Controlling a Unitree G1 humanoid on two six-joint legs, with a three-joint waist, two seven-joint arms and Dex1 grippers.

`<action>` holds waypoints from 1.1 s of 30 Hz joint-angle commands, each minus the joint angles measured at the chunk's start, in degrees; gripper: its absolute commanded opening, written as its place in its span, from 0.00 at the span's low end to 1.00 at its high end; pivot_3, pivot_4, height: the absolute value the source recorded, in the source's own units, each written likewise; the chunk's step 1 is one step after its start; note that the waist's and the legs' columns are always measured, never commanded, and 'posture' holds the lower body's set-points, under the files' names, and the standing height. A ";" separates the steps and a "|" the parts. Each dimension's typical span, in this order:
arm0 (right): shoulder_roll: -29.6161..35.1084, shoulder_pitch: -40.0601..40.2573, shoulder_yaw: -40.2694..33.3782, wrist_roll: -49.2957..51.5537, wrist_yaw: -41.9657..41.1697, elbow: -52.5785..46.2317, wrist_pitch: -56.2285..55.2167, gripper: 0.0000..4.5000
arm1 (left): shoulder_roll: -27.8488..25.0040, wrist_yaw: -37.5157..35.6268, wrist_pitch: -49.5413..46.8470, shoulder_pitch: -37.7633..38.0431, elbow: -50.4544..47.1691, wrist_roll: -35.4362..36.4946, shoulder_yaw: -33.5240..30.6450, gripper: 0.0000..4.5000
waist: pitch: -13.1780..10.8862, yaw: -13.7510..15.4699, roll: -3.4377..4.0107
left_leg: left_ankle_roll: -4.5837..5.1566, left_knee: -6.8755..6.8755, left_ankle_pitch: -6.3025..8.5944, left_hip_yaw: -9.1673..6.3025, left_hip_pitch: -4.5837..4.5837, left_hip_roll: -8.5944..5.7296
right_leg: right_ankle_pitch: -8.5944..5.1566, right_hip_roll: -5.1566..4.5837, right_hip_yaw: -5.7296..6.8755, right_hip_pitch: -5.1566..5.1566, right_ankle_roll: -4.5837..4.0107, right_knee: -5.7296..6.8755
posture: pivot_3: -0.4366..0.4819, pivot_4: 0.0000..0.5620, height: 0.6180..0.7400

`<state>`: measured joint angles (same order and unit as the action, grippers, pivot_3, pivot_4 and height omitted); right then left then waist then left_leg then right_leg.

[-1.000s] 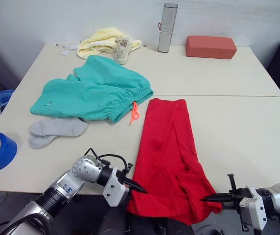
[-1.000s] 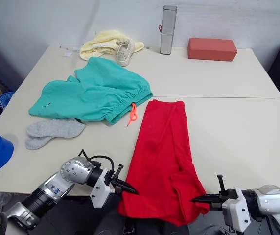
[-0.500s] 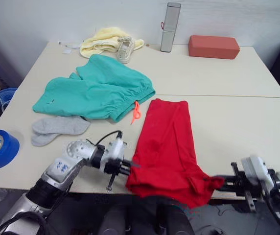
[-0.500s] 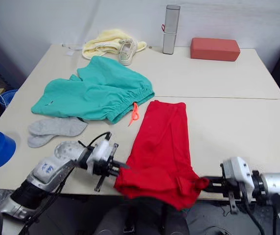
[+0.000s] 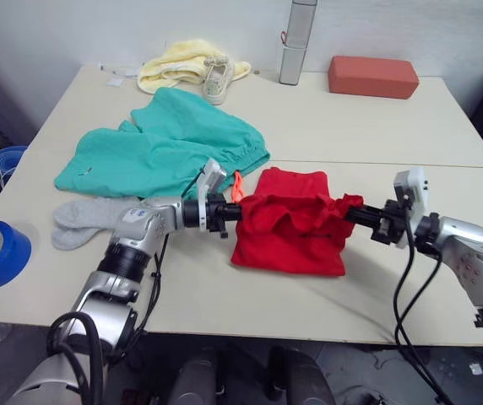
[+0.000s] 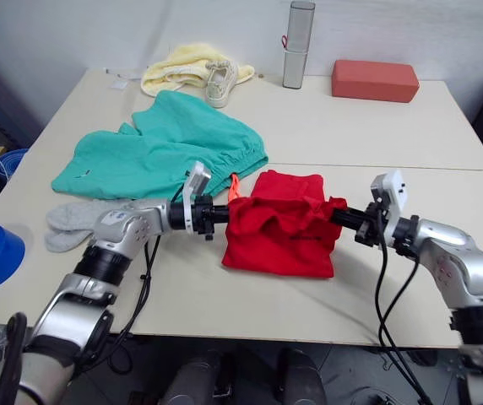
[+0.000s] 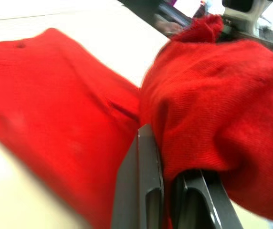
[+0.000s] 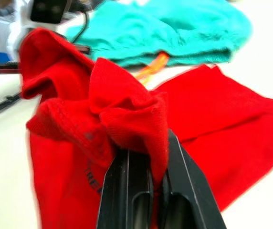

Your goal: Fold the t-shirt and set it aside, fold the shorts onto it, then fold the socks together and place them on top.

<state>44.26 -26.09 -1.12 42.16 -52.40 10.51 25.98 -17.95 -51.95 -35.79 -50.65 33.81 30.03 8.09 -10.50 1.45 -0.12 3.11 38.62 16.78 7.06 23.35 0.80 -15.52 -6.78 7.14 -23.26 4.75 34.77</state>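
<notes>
Both claws are clamped on the t-shirt (image 5: 290, 226) here, the left claw (image 5: 231, 212) pinching one shoulder corner and the right claw (image 5: 353, 211) the other, with the cloth doubled over mid-counter (image 5: 410, 135) beside the shorts (image 5: 165, 152). It looks light and floppy, bunching between the grips, so corners held taut should suit it best.

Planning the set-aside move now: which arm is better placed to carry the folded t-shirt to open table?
Probably the right gripper: it is shut on the t-shirt beside bare table. The left gripper, also shut on it, has the shorts and socks on its side.
</notes>
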 commanded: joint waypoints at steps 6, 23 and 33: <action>-8.04 -10.64 -0.62 -14.05 4.21 16.95 -9.97 0.00 | 6.71 8.99 12.27 -10.48 21.18 -7.39 -6.82 0.01 | -0.01 -0.30 -0.02 | 0.01 0.05 0.01 0.28 0.03 0.03 | 0.02 0.06 0.06 -0.24 0.03 0.23 | 0.48 0.27 1.00; -14.52 -17.83 -7.78 -23.77 14.63 32.11 -27.50 0.53 | 10.48 18.13 33.59 -13.55 31.51 -12.78 -16.58 0.64 | -0.02 -1.68 -0.02 | -0.01 -0.03 0.00 0.55 -0.02 0.04 | 0.03 0.12 -0.14 -0.38 0.06 0.32 | 0.48 0.27 1.00; -7.37 -5.01 -6.62 -20.93 -1.01 9.64 -24.80 1.00 | 3.54 8.66 38.99 2.20 4.53 -16.08 -12.15 0.99 | -0.01 -1.73 -0.02 | -0.05 -0.42 -0.02 0.95 -0.19 0.08 | 0.03 0.20 -0.57 -0.55 0.06 0.28 | 0.48 0.27 1.00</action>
<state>35.44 -32.59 -8.98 19.80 -48.52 27.91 1.35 -13.51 -41.05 1.65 -49.31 45.93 13.27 -4.32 -10.51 -0.27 -0.14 3.04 38.20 16.77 8.03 23.14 0.90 -15.49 -6.59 6.49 -23.81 4.81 35.06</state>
